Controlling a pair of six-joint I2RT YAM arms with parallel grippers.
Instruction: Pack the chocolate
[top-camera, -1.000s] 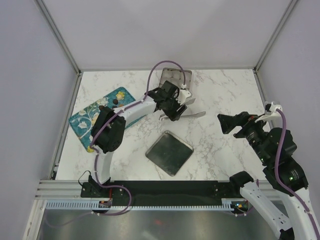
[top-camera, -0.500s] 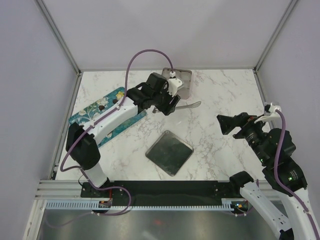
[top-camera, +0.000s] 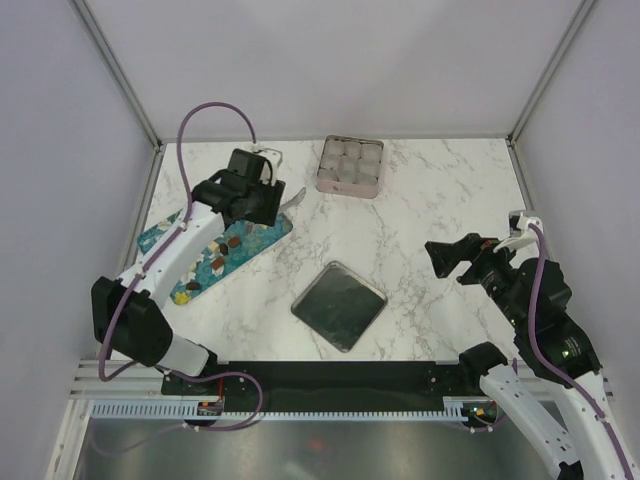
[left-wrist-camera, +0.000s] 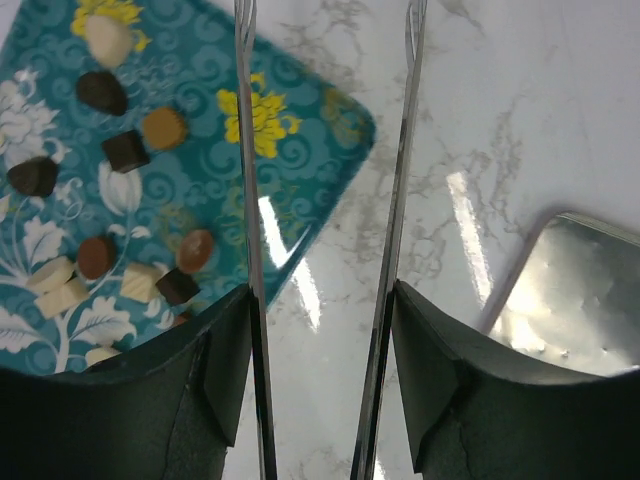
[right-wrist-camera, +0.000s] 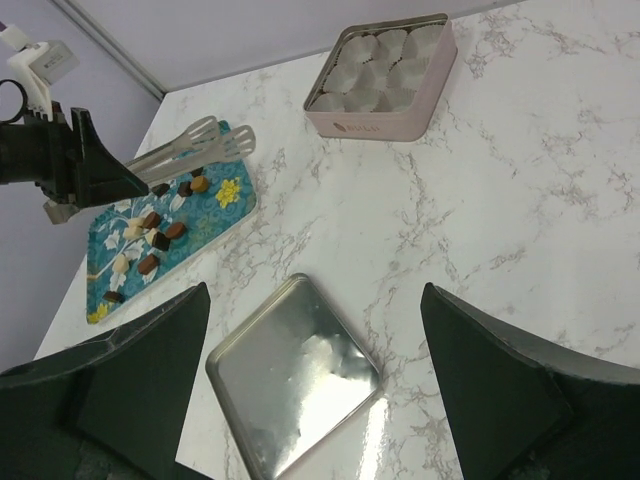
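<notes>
Left gripper (left-wrist-camera: 322, 300): fingers clamped on the two arms of thin metal tongs (left-wrist-camera: 250, 200), tong tips apart at the corner of the teal floral rectangular tray (left-wrist-camera: 300, 130); whether the tips touch it, cannot tell. The chocolate (left-wrist-camera: 125, 150), small dark, brown and whitish pieces, lies scattered on that tray. Right gripper (right-wrist-camera: 315, 295): fingers spread wide above the white marble table (right-wrist-camera: 520, 200).

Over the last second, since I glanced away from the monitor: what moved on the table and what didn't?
The left gripper, holding the tongs, swung left from the tin to the teal tray of chocolate. The tin, metal lid and open right gripper stayed roughly put.
</notes>
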